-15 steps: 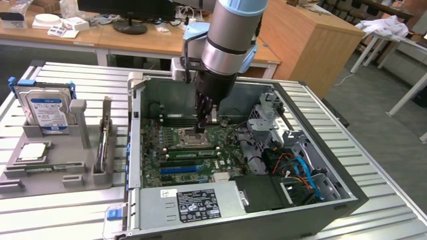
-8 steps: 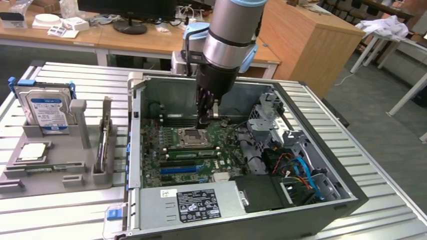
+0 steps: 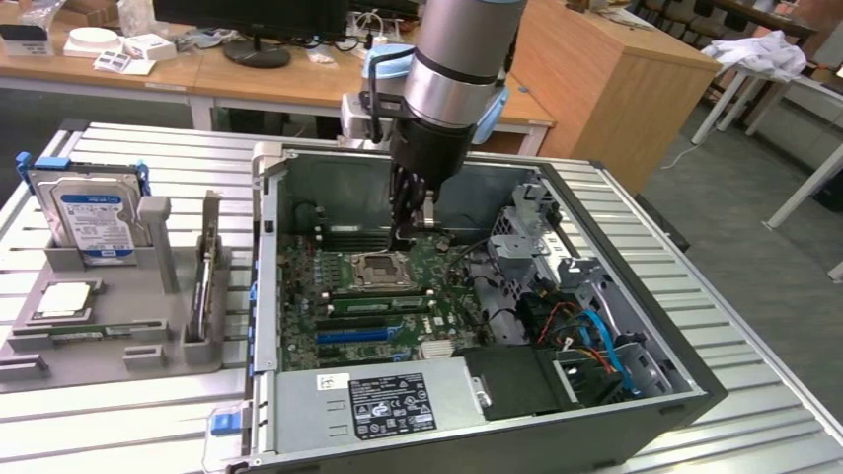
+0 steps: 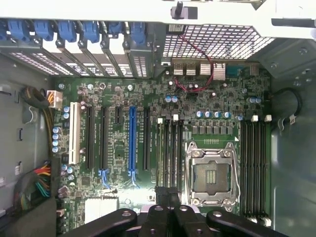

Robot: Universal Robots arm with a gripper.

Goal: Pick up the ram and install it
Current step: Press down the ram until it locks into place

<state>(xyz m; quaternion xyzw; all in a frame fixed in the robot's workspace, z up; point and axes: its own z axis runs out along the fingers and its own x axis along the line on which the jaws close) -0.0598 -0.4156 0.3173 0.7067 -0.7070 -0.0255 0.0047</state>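
Note:
My gripper (image 3: 406, 235) reaches down into the open computer case (image 3: 270, 296) and hangs just above the motherboard (image 3: 395, 326), beside the CPU socket (image 3: 382, 266). In the wrist view its dark fingertips (image 4: 161, 193) are pressed together over the black memory slots (image 4: 170, 148) next to the socket (image 4: 211, 174). I see nothing between them. A thin greenish stick that looks like the ram (image 3: 201, 286) stands on edge in the grey holder (image 3: 118, 346), to the exterior view's left of the case and well away from the gripper.
A blue-labelled hard drive (image 3: 93, 217) stands upright in the grey holder. A drive cage with orange and blue cables (image 3: 593, 336) fills the case's side at the exterior view's right. A power supply (image 3: 389, 400) sits at the case's near end. Blue card clips (image 4: 74, 29) line one wall.

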